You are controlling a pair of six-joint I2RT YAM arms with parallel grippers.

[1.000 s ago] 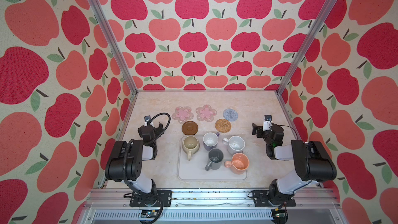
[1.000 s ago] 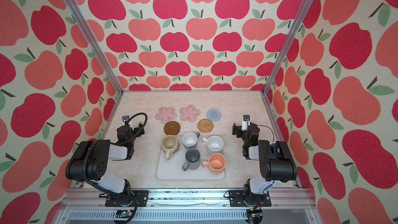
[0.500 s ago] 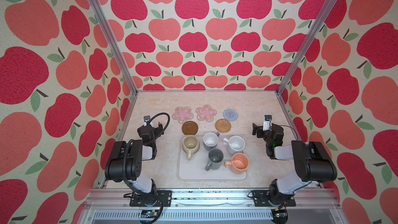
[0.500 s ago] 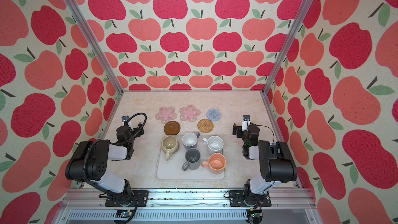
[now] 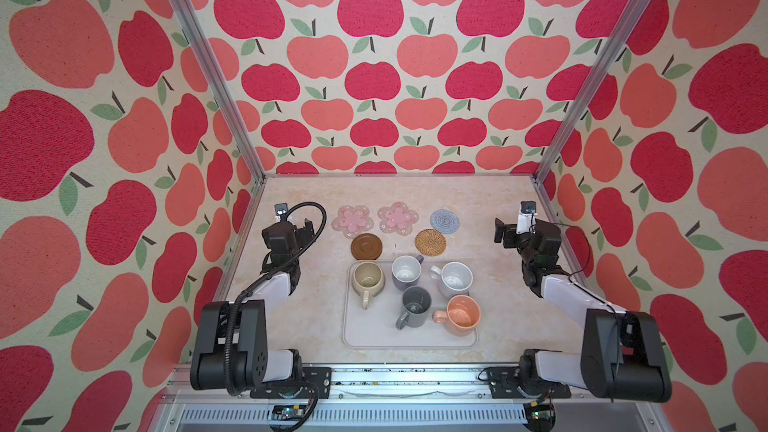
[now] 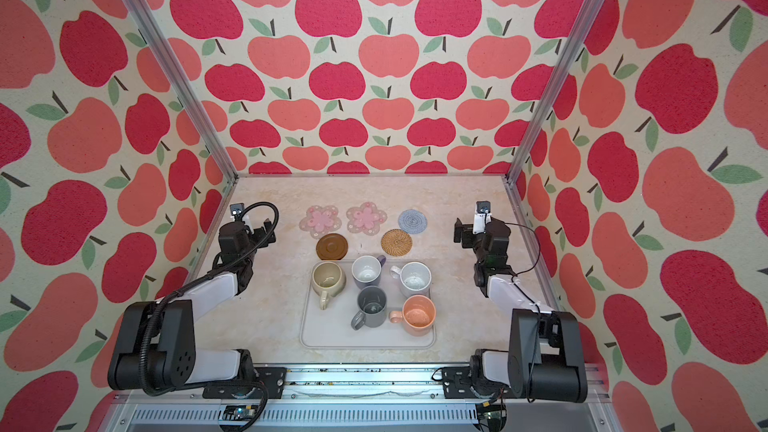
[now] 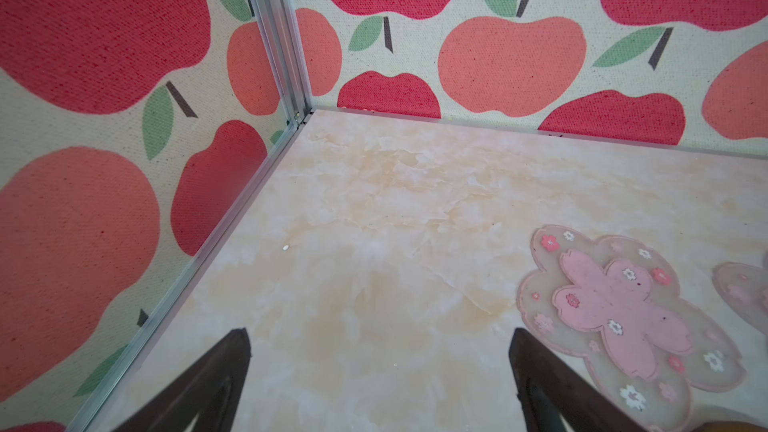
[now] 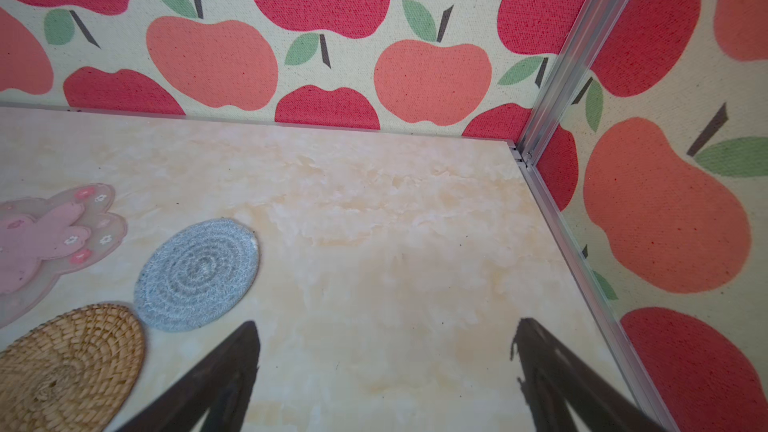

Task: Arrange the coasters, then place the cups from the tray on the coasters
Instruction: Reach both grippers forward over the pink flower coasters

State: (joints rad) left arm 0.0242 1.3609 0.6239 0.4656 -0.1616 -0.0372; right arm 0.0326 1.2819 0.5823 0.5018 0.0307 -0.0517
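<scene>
Near the front edge of the table [image 5: 316, 326], the tray [image 5: 365, 338] carries five mugs: beige-olive mug [image 5: 367, 279], lavender mug [image 5: 406, 271], white speckled mug [image 5: 456, 279], dark grey mug [image 5: 415, 305] and peach-orange mug [image 5: 462, 314]. Behind the tray lie two pink flower coasters [image 5: 354, 221], a grey-blue knitted coaster [image 5: 444, 220], a dark brown disc coaster [image 5: 366, 246] and a rattan coaster [image 5: 430, 241]. Left claw [image 7: 378, 338] and right claw [image 8: 386, 326], near the side edges, stand spread wide, holding nothing.
</scene>
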